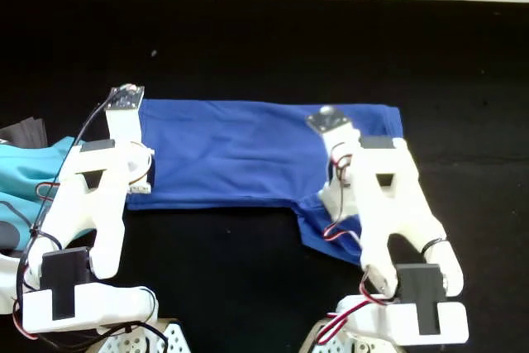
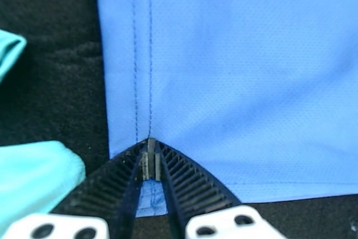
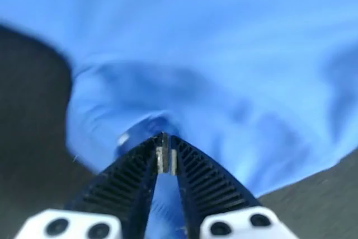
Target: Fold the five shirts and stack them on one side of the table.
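A blue shirt lies spread across the middle of the black table, with one sleeve trailing toward the front. My left gripper is shut on the shirt's stitched hem at its left edge; in the high view the left gripper sits over that edge. My right gripper is shut on a bunched fold of the blue shirt; in the high view the right gripper is near the shirt's front right, above the sleeve.
A teal shirt lies at the table's left edge, close to the left arm, and the teal shirt also appears beside the left fingers. A dark garment sits behind it. Black tabletop stretches behind the blue shirt.
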Controlling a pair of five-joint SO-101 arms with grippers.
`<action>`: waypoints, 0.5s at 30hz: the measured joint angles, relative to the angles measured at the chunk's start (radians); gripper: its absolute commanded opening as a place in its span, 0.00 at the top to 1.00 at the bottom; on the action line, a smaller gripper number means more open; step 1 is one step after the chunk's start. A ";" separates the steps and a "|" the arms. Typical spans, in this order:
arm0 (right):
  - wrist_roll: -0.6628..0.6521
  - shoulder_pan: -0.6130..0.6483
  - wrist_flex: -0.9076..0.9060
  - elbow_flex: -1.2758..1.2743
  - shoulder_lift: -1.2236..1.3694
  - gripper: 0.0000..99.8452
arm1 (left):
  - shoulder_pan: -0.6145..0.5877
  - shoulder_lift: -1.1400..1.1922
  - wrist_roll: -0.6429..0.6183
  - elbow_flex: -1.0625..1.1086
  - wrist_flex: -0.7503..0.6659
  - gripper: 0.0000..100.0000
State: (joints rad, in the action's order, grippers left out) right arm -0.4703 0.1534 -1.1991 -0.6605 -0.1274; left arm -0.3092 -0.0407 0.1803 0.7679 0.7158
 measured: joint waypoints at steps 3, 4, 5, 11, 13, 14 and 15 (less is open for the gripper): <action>-0.003 0.012 -0.092 0.000 -0.017 0.98 | 0.000 0.000 0.000 0.000 0.000 0.99; -0.003 0.015 -0.112 0.000 -0.031 0.98 | 0.000 0.000 0.000 0.000 0.000 0.99; -0.003 0.018 -0.132 0.000 -0.044 0.98 | 0.000 0.000 0.000 0.000 0.000 0.99; -0.094 0.021 -0.187 0.000 -0.133 0.98 | 0.000 0.000 0.000 0.000 0.000 0.99; -0.104 0.018 -0.187 0.000 -0.178 0.98 | 0.000 0.000 0.000 0.000 0.000 0.99; -0.106 0.012 -0.172 0.000 -0.201 0.98 | 0.000 0.000 0.000 0.000 0.000 0.99; -0.106 0.002 -0.144 0.000 -0.216 0.98 | 0.000 0.000 0.000 0.000 0.000 0.99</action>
State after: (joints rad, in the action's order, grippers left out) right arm -0.5762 0.1550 -1.3433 -0.6605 -0.3437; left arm -0.3092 -0.0407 0.1803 0.7679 0.7158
